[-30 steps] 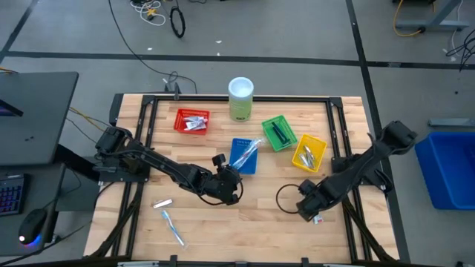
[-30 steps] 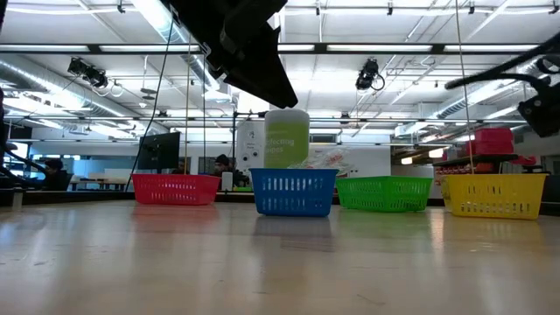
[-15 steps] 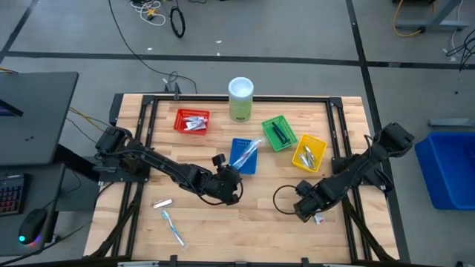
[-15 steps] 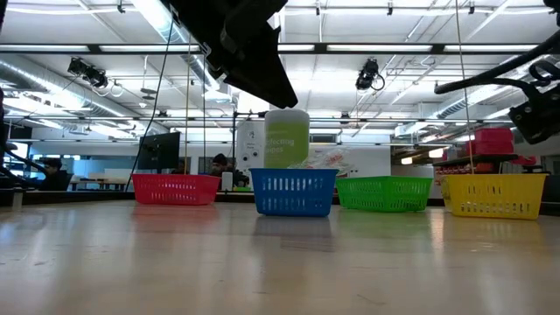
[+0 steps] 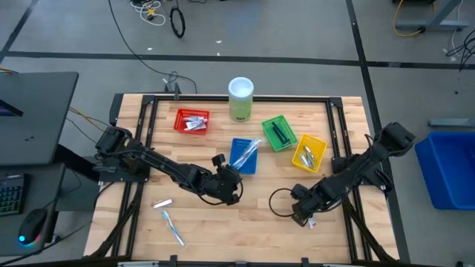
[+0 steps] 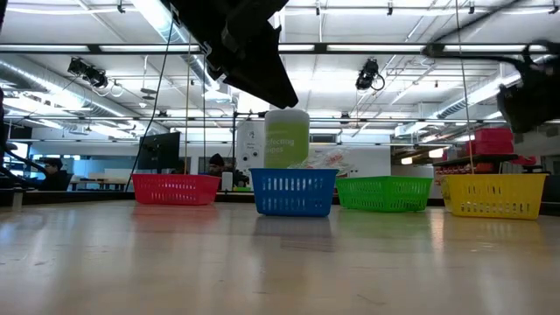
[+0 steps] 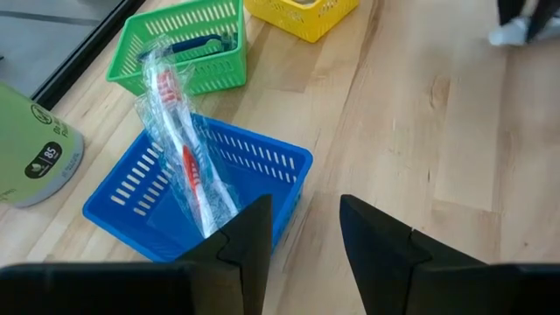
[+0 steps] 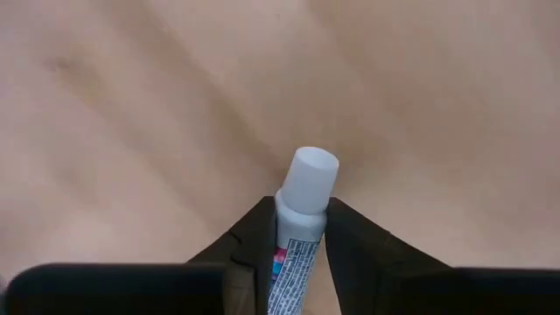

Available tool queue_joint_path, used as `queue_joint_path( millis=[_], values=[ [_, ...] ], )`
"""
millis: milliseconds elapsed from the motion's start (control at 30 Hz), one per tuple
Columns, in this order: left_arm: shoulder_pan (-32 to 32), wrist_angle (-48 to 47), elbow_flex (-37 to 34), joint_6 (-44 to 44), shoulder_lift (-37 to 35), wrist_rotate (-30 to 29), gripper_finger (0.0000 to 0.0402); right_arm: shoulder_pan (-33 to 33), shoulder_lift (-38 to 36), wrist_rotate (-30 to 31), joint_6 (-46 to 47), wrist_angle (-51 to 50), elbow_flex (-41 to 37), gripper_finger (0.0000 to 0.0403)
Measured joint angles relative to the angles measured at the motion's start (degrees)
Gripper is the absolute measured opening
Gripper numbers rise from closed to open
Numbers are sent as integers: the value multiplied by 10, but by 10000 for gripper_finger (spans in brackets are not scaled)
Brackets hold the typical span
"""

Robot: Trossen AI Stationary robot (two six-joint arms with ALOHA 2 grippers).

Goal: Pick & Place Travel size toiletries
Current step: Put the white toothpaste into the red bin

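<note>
Four baskets point(image 5: 191, 121), one canister point(image 5: 240, 98)

From my station the overhead view is evenly lit and bright, with only soft, short shadows under the two dark arms on the pale wooden tabletop point(image 5: 252, 230). The table-height camera looks into long ceiling strip lights point(image 6: 166, 17) that glare white, so the dark arm point(image 6: 245, 44) hanging near the lens reads as a blurred silhouette, and the near tabletop shines softly. On the left wrist camera the crinkled clear plastic wrapper point(image 7: 179, 149) catches highlights. On the right wrist camera the wood behind is out of focus, while the white-capped small tube point(image 8: 302, 210) is sharp.
</note>
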Motion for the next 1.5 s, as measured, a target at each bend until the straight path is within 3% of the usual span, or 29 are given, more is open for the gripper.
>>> queue_joint_path(
  millis=[100, 200, 267, 467, 567, 867, 1500],
  values=[
    [0, 6, 0, 0, 0, 1, 142, -7, -12, 28, -45, 54, 0, 92],
    [0, 31, 0, -25, 0, 9, 142, -22, -31, 97, -115, 104, 0, 91],
    [0, 52, 0, -72, 0, 15, 142, -36, -45, 169, -167, 132, 0, 92],
    [0, 87, 0, -186, 0, 14, 142, -80, -73, 462, -246, 220, 0, 96],
    [2, 95, 0, -195, 0, 6, 142, -107, -71, 524, -271, 293, 0, 92],
    [29, 121, 0, -183, 1, -20, 142, -172, -49, 522, -357, 487, 0, 93],
    [74, 138, 0, -126, 1, 17, 142, -211, -48, 506, -376, 514, 0, 93]
  ],
)
